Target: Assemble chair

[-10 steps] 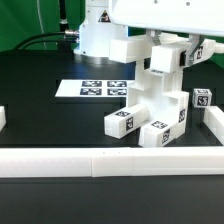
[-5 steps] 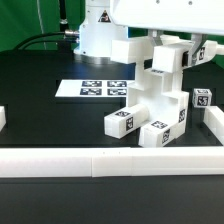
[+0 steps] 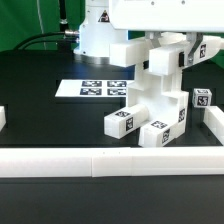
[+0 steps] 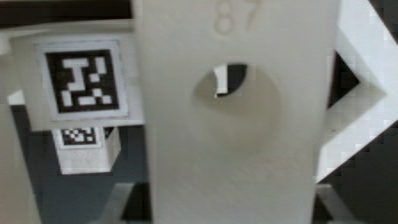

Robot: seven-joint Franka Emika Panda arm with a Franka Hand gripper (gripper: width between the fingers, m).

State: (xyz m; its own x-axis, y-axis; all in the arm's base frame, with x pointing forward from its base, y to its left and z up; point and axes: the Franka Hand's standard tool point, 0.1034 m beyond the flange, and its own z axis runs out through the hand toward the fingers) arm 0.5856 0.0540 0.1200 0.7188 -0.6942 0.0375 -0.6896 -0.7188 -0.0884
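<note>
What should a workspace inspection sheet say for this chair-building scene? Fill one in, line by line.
surface: black table, with a white rail along its front edge.
job's things: part-built white chair tipped over; level bar with a hole through it; tagged block beside it, at the exterior view's right.
clutter: nothing seen; only the marker board lying flat.
grippers: claw appears closed on the level bar.
cables: dark cables behind the table, away from the chair.
surroundings: arm base; green backdrop.

arm (image 3: 160, 12): reaching down from above | fingers (image 3: 151, 45): clamped on chair (image 3: 160, 95)
</note>
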